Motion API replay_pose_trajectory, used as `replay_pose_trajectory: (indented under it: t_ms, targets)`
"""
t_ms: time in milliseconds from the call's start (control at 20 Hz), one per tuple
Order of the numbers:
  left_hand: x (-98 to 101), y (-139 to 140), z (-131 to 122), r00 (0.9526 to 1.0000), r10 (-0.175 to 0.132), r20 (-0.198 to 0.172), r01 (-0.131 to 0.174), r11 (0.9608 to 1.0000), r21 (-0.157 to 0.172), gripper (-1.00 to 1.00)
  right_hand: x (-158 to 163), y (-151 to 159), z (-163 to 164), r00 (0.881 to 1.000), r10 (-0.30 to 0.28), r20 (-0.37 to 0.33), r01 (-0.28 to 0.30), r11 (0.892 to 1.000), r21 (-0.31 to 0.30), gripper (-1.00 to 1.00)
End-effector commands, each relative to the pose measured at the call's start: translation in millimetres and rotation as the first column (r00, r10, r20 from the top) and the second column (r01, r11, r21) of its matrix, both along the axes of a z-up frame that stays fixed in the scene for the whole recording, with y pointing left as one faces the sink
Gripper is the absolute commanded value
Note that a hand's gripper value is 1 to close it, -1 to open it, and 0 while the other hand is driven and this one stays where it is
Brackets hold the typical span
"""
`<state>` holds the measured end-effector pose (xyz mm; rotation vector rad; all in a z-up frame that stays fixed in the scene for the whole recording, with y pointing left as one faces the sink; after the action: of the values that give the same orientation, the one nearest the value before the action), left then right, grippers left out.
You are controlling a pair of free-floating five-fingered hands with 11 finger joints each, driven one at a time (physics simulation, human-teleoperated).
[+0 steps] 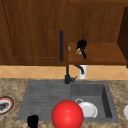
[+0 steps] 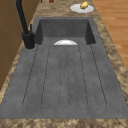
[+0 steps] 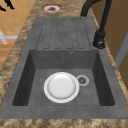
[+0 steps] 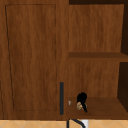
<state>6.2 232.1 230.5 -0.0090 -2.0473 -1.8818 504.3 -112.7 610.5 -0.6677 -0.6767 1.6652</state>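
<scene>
**Right hand on the small tan thing, low on the open shelf**

We see our right hand (image 1: 81, 45) at the lower shelf (image 1: 105, 53) of the wall cabinet, its fingers curled around a small tan thing (image 1: 79, 52) that sits just under the palm. The left hand (image 1: 32, 121) hangs far below, at the front edge of the sink (image 1: 45, 95); we cannot tell its fingers.

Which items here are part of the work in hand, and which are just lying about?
In hand:
right hand, fingers curled round a small tan object
cabinet shelf beneath it

Lying about:
left hand
white plate in sink
red ball
faucet
</scene>
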Motion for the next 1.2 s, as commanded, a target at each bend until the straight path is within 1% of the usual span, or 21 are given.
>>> replay_pose_trajectory:
  t_ms: [0, 100, 150, 250, 300, 350, 450, 500, 550, 600, 650, 750, 800, 850, 900, 950, 1050, 1150]
  targets:
    - [0.0, 0.0, 0.0, 1.0000, 0.000, 0.000, 0.000, 1.0000, 0.000, 0.00, 4.9, 9.8, -15.1, 0.998, -0.028, -0.063, 0.026, 0.999, -0.023, -1.00]
    - [0.0, 0.0, 0.0, 1.0000, 0.000, 0.000, 0.000, 1.0000, 0.000, 0.00, 5.2, 15.2, -14.9, 0.997, -0.044, -0.061, 0.041, 0.998, -0.042, -1.00]
    - [0.0, 0.0, 0.0, 1.0000, 0.000, 0.000, 0.000, 1.0000, 0.000, 0.00, 3.7, 17.4, -13.8, 0.997, -0.051, -0.059, 0.048, 0.998, -0.050, 1.00]
    - [0.0, 0.0, 0.0, 1.0000, 0.000, 0.000, 0.000, 1.0000, 0.000, 0.00, 3.8, 22.0, -11.5, 0.998, -0.046, 0.032, 0.048, 0.996, -0.069, 1.00]
    - [0.0, 0.0, 0.0, 1.0000, 0.000, 0.000, 0.000, 1.0000, 0.000, 0.00, 4.8, 23.9, -9.3, 0.996, -0.049, 0.079, 0.054, 0.996, -0.072, 1.00]
    - [0.0, 0.0, 0.0, 1.0000, 0.000, 0.000, 0.000, 1.0000, 0.000, 0.00, 5.5, 24.1, -7.5, 0.990, -0.047, 0.131, 0.056, 0.996, -0.069, 1.00]
    - [0.0, 0.0, 0.0, 1.0000, 0.000, 0.000, 0.000, 1.0000, 0.000, 0.00, 5.2, 25.6, -5.5, 0.974, -0.058, 0.219, 0.073, 0.996, -0.057, 1.00]
    - [0.0, 0.0, 0.0, 1.0000, 0.000, 0.000, 0.000, 1.0000, 0.000, 0.00, 0.5, 21.4, -3.0, 0.973, -0.026, 0.230, 0.042, 0.997, -0.064, 1.00]
    - [0.0, 0.0, 0.0, 1.0000, 0.000, 0.000, 0.000, 1.0000, 0.000, 0.00, -1.9, 23.4, -5.3, 0.969, -0.019, 0.246, 0.038, 0.997, -0.072, 1.00]
    - [0.0, 0.0, 0.0, 1.0000, 0.000, 0.000, 0.000, 1.0000, 0.000, 0.00, -5.4, 21.2, -4.8, 0.961, -0.030, 0.275, 0.044, 0.998, -0.045, 1.00]
    - [0.0, 0.0, 0.0, 1.0000, 0.000, 0.000, 0.000, 1.0000, 0.000, 0.00, -2.8, 20.1, -4.2, 0.957, -0.036, 0.287, 0.050, 0.998, -0.041, 1.00]
    - [0.0, 0.0, 0.0, 1.0000, 0.000, 0.000, 0.000, 1.0000, 0.000, 0.00, -4.0, 13.6, 3.6, 0.950, -0.030, 0.312, 0.039, 0.999, -0.021, 1.00]
    - [0.0, 0.0, 0.0, 1.0000, 0.000, 0.000, 0.000, 1.0000, 0.000, 0.00, -4.1, 5.2, 12.9, 0.952, -0.032, 0.303, 0.032, 0.999, 0.006, 1.00]
    - [0.0, 0.0, 0.0, 1.0000, 0.000, 0.000, 0.000, 1.0000, 0.000, 0.00, -7.4, -1.6, 21.0, 0.952, -0.035, 0.303, 0.028, 0.999, 0.028, 1.00]
    - [0.0, 0.0, 0.0, 1.0000, 0.000, 0.000, 0.000, 1.0000, 0.000, 0.00, -13.4, -4.3, 29.6, 0.951, -0.036, 0.308, 0.024, 0.999, 0.040, 1.00]
    - [0.0, 0.0, 0.0, 1.0000, 0.000, 0.000, 0.000, 1.0000, 0.000, 0.00, -19.1, -7.4, 35.2, 0.953, -0.039, 0.300, 0.023, 0.998, 0.057, 1.00]
    - [0.0, 0.0, 0.0, 1.0000, 0.000, 0.000, 0.000, 1.0000, 0.000, 0.00, -29.6, -15.0, 47.4, 0.953, -0.043, 0.299, 0.020, 0.997, 0.078, 1.00]
    - [0.0, 0.0, 0.0, 1.0000, 0.000, 0.000, 0.000, 1.0000, 0.000, 0.00, -39.3, -22.6, 56.7, 0.957, -0.041, 0.288, 0.015, 0.996, 0.092, 1.00]
